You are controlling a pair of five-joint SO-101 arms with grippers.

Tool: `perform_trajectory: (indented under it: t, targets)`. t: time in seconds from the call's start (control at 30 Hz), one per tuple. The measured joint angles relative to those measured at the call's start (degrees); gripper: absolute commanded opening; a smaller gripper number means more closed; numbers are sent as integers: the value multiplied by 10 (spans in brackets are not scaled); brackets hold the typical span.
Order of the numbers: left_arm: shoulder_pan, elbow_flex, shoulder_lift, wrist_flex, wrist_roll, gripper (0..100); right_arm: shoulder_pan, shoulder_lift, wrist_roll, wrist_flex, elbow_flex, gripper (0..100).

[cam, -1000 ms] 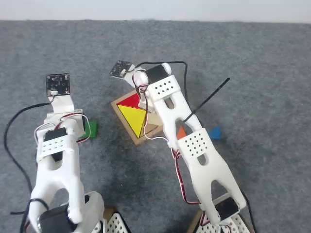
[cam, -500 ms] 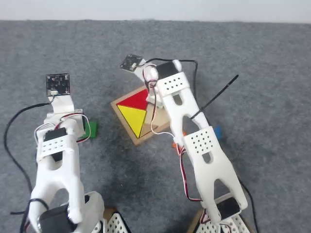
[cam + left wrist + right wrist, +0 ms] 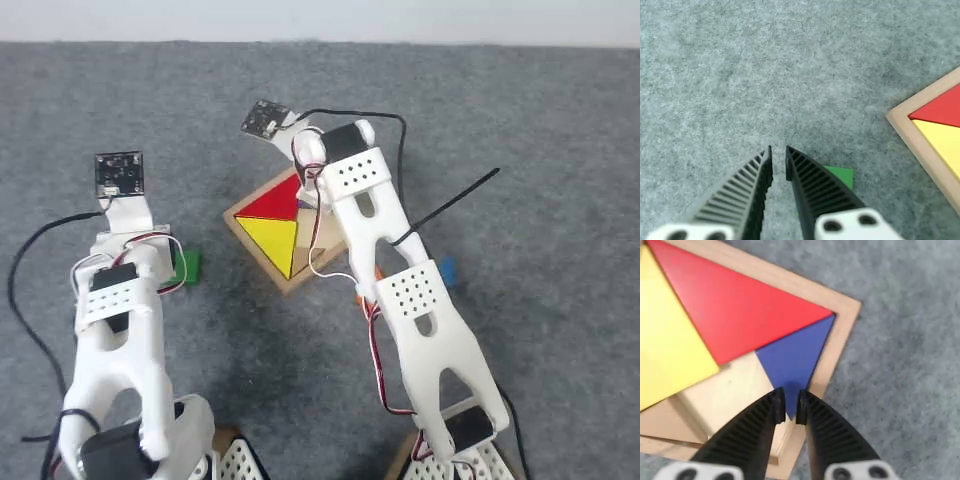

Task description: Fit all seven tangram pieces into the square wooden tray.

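The square wooden tray (image 3: 251, 253) lies mid-table, holding a red triangle (image 3: 275, 204) and a yellow triangle (image 3: 276, 240). In the right wrist view a blue triangle (image 3: 795, 357) lies in the tray (image 3: 841, 335) beside the red triangle (image 3: 735, 305) and the yellow triangle (image 3: 670, 350). My right gripper (image 3: 788, 402) is shut, its tips at the blue triangle's pointed corner. My left gripper (image 3: 778, 152) is shut over bare carpet, with a green piece (image 3: 841, 176) just beside one finger. The same green piece (image 3: 190, 265) shows next to the left arm.
A small blue piece (image 3: 447, 270) and an orange piece (image 3: 376, 272), partly under the right arm, lie on the grey carpet right of the tray. A black cable runs from the right arm toward the far right. The tray's corner (image 3: 900, 122) shows in the left wrist view.
The right gripper closed, and the tray shifted and turned slightly with it. The left arm has not moved.
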Motion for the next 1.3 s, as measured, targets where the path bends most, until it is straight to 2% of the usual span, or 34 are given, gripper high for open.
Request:
perform_trajectory:
  t: [0.17,0.37,0.53,0.6,0.73,0.8,0.9,1.07,1.2,1.3]
  targets:
    - [0,0,0,0,0,48,-3,0,-31,0,0,51]
    - [0,0,0,0,0,48,0,0,-34,0,0,177]
    - [26,0,0,0,1,48,6,0,-36,0,-24,92]
    - [48,0,0,0,0,48,18,0,-36,11,-25,89]
    - [80,0,0,0,0,48,32,0,-48,36,-27,217]
    - [91,0,0,0,0,48,38,4,-63,36,-26,242]
    - [108,0,0,1,0,48,43,16,-57,36,-4,207]
    - [110,8,0,1,-1,48,40,16,-47,36,28,92]
    - [109,25,0,1,-37,48,40,15,-46,36,35,9]
    - [109,25,0,1,-48,48,42,15,-46,36,34,9]
